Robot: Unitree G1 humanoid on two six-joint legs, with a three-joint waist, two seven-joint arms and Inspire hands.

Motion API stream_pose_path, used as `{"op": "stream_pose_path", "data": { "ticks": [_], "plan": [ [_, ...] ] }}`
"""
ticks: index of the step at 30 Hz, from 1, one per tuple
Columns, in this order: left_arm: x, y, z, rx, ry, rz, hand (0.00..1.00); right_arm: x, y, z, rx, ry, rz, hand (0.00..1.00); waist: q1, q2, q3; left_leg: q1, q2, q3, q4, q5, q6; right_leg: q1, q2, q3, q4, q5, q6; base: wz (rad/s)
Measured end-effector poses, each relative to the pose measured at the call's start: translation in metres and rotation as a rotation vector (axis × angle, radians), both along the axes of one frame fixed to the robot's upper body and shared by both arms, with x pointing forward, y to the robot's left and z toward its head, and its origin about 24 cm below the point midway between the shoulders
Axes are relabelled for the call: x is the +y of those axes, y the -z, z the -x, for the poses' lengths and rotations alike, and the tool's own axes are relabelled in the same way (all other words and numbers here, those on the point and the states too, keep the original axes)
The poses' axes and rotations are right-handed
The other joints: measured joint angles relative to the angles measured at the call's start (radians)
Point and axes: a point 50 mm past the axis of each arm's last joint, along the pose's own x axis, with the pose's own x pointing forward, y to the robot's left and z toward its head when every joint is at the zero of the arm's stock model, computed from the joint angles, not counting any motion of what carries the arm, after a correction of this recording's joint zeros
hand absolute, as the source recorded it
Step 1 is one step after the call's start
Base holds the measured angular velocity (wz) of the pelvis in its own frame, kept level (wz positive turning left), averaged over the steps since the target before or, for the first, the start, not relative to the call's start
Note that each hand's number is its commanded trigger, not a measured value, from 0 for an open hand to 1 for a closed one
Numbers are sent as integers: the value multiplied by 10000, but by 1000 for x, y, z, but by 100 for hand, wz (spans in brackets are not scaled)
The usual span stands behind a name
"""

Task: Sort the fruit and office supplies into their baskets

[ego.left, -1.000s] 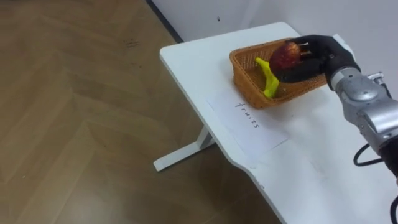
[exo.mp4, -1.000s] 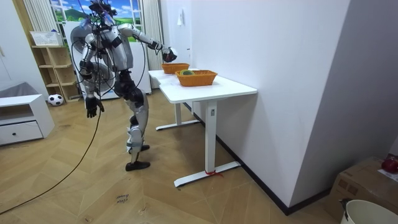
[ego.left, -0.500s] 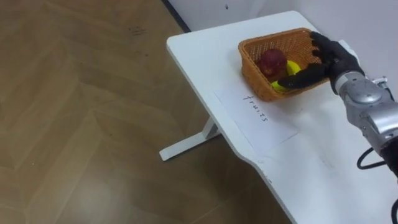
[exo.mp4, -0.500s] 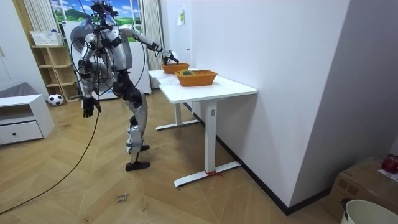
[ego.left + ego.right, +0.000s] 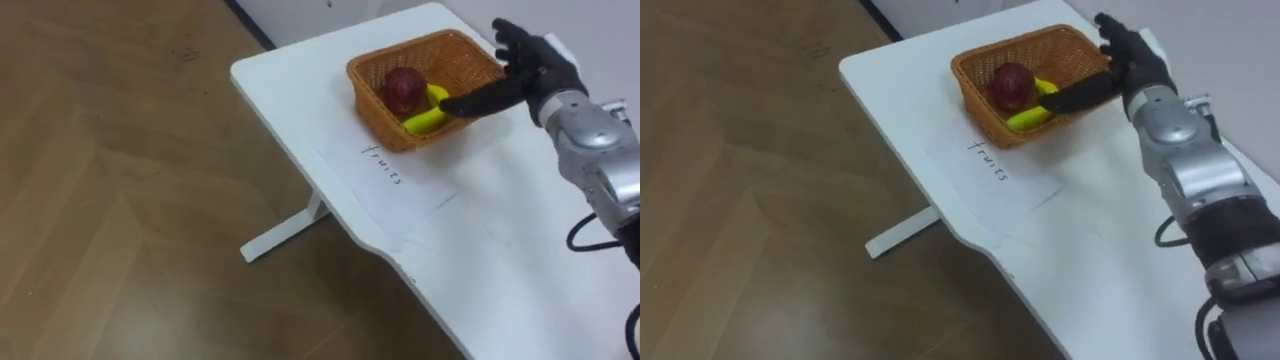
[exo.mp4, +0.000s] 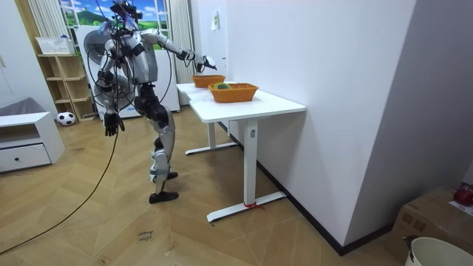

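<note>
Apple (image 5: 403, 89) has dropped from right hand (image 5: 527, 68) into basket (image 5: 376, 116), half-hiding banana (image 5: 425, 121)

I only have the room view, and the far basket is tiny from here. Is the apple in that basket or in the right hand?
Observer: In the basket. The left eye view shows the red apple lying inside the wicker basket.
Operator: So what is the right hand doing?
Observer: The right hand is open and holds nothing. Its fingers are spread at the basket's right side, and the thumb reaches in over the rim.
Operator: Anything else in there?
Observer: A yellow banana lies right beside the apple, on the side toward the hand.
</note>
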Motion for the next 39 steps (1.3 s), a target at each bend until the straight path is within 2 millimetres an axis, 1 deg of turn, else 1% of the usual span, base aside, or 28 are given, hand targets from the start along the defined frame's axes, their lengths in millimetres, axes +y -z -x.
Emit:
{"op": "stream_pose_path", "data": {
  "ticks": [1,2,3,4,5,6,8,9,11,12,14,16,18,19,20,22,24,25,26,28,30,33,34,35,36,37,38,39],
  "plan": [
    [-3,2,0,-79,-139,85,0,-5,-7,0,-229,96,13,0,-124,-1,-13,144,10,103,-127,19,20,42,-40,87,-2,1,1,-24],
    [-6,3,-1,-124,-166,167,0,-9,-16,1,-566,188,-67,0,-442,17,-22,213,5,108,-149,27,27,107,-46,89,-10,4,6,-12],
    [-7,4,-1,-133,-181,205,0,-10,-22,1,-774,211,-123,0,-601,38,-33,226,7,116,-152,27,27,115,-45,103,-14,4,7,-7],
    [-10,5,-2,-161,-204,287,0,-13,-33,2,-1185,250,-186,0,-804,108,-50,292,42,209,-187,26,28,114,-41,240,-12,7,3,-30],
    [-12,6,-4,-205,-211,358,0,-15,-41,3,-1483,288,-192,0,-970,143,-126,412,104,389,-282,29,34,130,-53,376,-19,31,-17,-37],
    [-12,6,-5,-226,-212,377,0,-15,-44,3,-1618,317,-205,0,-1079,210,-143,483,136,444,-331,31,36,157,-56,381,-19,53,-11,-40],
    [-11,5,-10,-446,-310,356,0,-16,-57,5,-2184,393,-402,0,-1547,333,-238,701,229,699,-521,42,44,196,-86,412,-11,59,-12,-31],
    [-11,5,-12,-502,-329,361,0,-16,-60,6,-2341,412,-454,0,-1684,364,-235,773,246,770,-565,43,45,235,-91,508,-7,60,-13,-36],
    [-12,5,-14,-599,-339,474,0,-17,-71,8,-2793,432,-347,0,-2139,467,-246,1105,367,1147,-784,43,55,278,-102,909,-7,61,-16,-49],
    [-11,4,-16,-720,-355,487,0,-16,-80,11,-3079,349,25,0,-2422,489,-259,1177,396,1234,-874,45,55,274,-119,912,-1,61,-16,-36],
    [-9,3,-21,-943,-342,464,0,-20,-96,16,-3607,365,786,0,-2785,520,-261,1245,440,1372,-943,46,57,305,-138,924,13,65,-23,-22],
    [-8,2,-26,-1104,-345,442,0,-29,-107,20,-3968,696,865,0,-2953,533,-257,1436,528,1660,-1049,21,77,320,-159,935,12,88,-49,-39],
    [-9,1,-35,-1410,-253,553,0,-39,-117,25,-4332,1012,728,0,-3282,538,-256,1504,546,1791,-1097,7,98,314,-197,933,14,92,-47,-25],
    [-9,0,-41,-1600,-190,550,0,-43,-127,29,-4731,1210,674,0,-3562,556,-244,1484,555,1845,-1098,0,106,263,-206,947,11,104,-33,-20],
    [-8,-2,-47,-1844,-120,502,0,-46,-135,33,-5094,1347,613,0,-3700,585,-251,1487,614,2030,-1103,-26,120,182,-199,1050,12,134,-36,-31],
    [-7,-4,-52,-2116,3,421,0,-48,-146,39,-5574,1418,613,0,-3815,631,-280,1583,704,2348,-1250,-56,131,86,-196,1192,12,188,-36,-54],
    [-6,-5,-52,-2164,14,288,0,-50,-156,45,-6047,1605,591,0,-4054,663,-292,1910,785,2771,-1463,-57,137,129,-210,1390,2,242,-18,-58],
    [-6,-5,-52,-2180,3,258,0,-51,-157,46,-6134,1683,572,0,-4103,666,-292,1997,797,2831,-1521,-59,141,154,-212,1395,2,246,-16,-39],
    [-7,-5,-52,-2235,-9,254,0,-54,-160,47,-6296,1887,538,0,-4292,665,-295,2124,823,2945,-1570,-64,146,196,-208,1426,1,265,-13,-22],
    [-8,-4,-52,-2261,-25,298,0,-58,-163,50,-6510,2127,266,0,-4531,669,-290,2338,878,3195,-1694,-77,150,259,-204,1482,-14,273,-10,-30],
    [-8,-4,-58,-2424,-69,353,0,-71,-166,55,-6788,2680,-320,0,-4881,697,-283,2437,920,3357,-1729,-137,144,277,-173,1684,-36,273,-10,-25],
    [-8,-3,-61,-2453,-95,366,0,-92,-165,68,-6915,3625,-466,0,-4947,728,-311,2443,940,3510,-1859,-156,140,148,-153,1867,-30,277,-17,-23],
    [-8,-3,-61,-2468,-113,363,0,-102,-160,74,-6867,4006,-679,0,-4960,720,-321,2556,977,3699,-1887,-151,135,141,-138,2006,-34,288,-30,-33],
    [-8,-4,-61,-2499,-202,297,0,-111,-153,80,-6769,4449,-876,0,-5049,717,-332,2650,1015,3806,-1915,-157,126,166,-119,2015,-28,300,-39,-33],
    [-7,-4,-59,-2478,-242,249,0,-114,-150,82,-6732,4650,-986,0,-5111,714,-333,2691,1025,3839,-1942,-159,122,175,-114,2025,-25,300,-39,-21],
    [-7,-3,-55,-2381,-281,207,0,-121,-145,87,-6706,5027,-1171,0,-5226,715,-332,2726,1039,3881,-1969,-163,116,174,-105,2047,-24,300,-39,-13],
    [-7,-3,-55,-2399,-292,160,0,-128,-141,93,-6688,5481,-1281,0,-5443,714,-329,2728,1056,3925,-1980,-165,113,158,-100,2054,-25,301,-39,-10],
    [-7,-4,-55,-2478,-458,127,0,-137,-134,100,-6602,5979,-1448,0,-5555,695,-321,2730,1073,3947,-1982,-174,102,158,-85,2092,-30,303,-42,-6]
  ]
}}
